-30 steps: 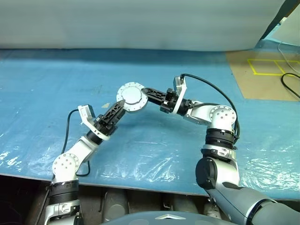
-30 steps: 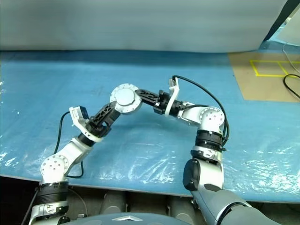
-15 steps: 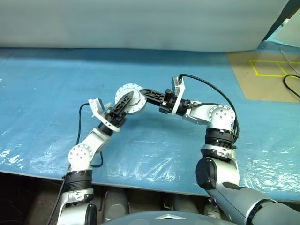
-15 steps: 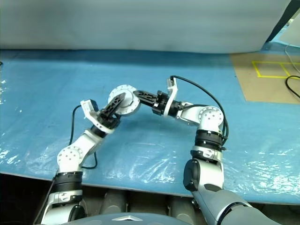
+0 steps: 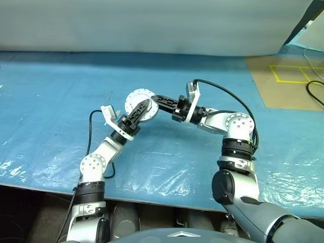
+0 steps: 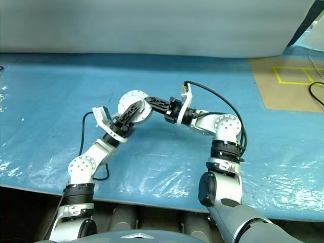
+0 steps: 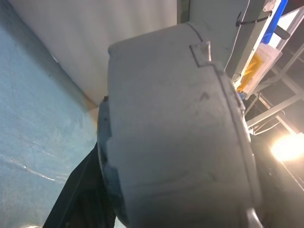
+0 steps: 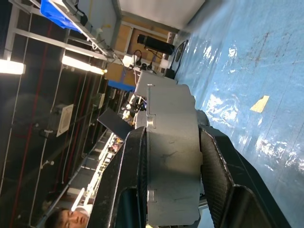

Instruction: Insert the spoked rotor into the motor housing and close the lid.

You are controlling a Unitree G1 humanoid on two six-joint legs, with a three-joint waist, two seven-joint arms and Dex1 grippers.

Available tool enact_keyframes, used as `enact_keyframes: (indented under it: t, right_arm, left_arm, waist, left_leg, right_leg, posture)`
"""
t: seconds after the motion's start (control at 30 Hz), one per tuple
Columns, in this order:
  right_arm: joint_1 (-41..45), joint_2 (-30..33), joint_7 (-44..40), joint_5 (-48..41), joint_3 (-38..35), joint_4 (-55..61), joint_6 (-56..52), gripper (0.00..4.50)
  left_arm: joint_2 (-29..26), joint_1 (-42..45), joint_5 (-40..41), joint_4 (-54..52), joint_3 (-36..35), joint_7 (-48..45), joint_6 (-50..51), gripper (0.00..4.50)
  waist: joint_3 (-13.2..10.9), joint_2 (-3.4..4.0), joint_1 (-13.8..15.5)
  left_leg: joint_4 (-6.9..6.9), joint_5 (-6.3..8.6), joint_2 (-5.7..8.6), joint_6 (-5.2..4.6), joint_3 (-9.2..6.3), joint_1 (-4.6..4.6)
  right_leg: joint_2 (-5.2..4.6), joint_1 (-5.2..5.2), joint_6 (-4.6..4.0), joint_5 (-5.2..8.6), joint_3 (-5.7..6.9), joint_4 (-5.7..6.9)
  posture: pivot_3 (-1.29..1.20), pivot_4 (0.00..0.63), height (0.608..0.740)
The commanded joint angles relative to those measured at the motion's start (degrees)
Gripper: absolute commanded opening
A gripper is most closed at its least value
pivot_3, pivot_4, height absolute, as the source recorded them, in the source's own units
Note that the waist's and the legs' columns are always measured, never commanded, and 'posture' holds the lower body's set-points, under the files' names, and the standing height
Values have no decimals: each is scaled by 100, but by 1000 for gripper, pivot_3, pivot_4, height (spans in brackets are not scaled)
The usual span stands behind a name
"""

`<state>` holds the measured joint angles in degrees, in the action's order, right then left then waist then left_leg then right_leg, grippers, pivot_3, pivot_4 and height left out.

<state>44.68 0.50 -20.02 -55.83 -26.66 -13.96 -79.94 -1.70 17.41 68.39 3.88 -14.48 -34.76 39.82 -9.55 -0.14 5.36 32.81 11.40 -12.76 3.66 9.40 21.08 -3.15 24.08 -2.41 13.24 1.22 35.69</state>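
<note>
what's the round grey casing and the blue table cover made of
Motor housing: seems matte grey metal or hard plastic, with fine scuffs and moulded notches; the look leaves it open. Table cover: thin glossy blue plastic sheet, by its wrinkles and bright glare patches.

Blue plastic sheet (image 5: 61,91) — yellow tape square (image 5: 296,72) beyond.

One motor housing (image 5: 140,105), lid shut; two pincers; one person.

blue plastic sheet (image 5: 61,91), pale wall (image 5: 152,25)
</note>
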Motion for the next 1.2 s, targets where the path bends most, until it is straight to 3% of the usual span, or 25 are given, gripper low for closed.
enact_keyframes:
  t: [0.03,0.27,0.43,0.7,0.87,1.2]
  right_arm:
    - [106,-28,-126,-377,19,175,-75,1194]
    - [16,122,-396,-262,369,395,157,1194]
    - [65,86,-182,-461,172,158,133,2832]
    - [102,88,33,-559,75,-2,126,2832]
    - [90,79,70,-568,110,-27,163,2832]
    - [91,22,37,-501,234,-97,285,2832]
  left_arm:
    - [-19,70,-27,-109,-336,167,-305,2729]
    - [18,175,8,-136,-351,164,-356,2708]
    - [86,290,-285,-17,-406,298,-728,2704]
    - [-17,408,-245,49,-714,342,-808,2704]
    - [-234,719,-502,381,-1168,509,-1425,2704]
    - [-1297,1536,-1976,2515,-1533,646,-2813,2704]
  waist:
    - [0,0,1]
    - [0,0,2]
    - [0,0,-7]
    - [-1,-1,6]
    - [-1,-2,-4]
    - [0,-4,26]
  left_leg:
    - [0,0,0,0,0,0]
    - [1,0,0,0,-2,2]
    - [2,0,0,0,-4,1]
    - [4,0,2,0,-9,6]
    - [7,0,1,0,-12,6]
    - [11,0,8,0,-26,13]
  right_leg:
    - [0,0,0,0,0,0]
    - [0,0,0,0,1,0]
    - [1,0,0,0,2,1]
    - [1,-2,0,0,5,-1]
    - [1,-2,1,0,6,1]
    - [-1,-4,4,-2,11,-2]
  posture:
    - [0,150,740]
    - [0,150,740]
    - [0,150,740]
    - [0,150,740]
    - [0,150,740]
    - [0,150,740]
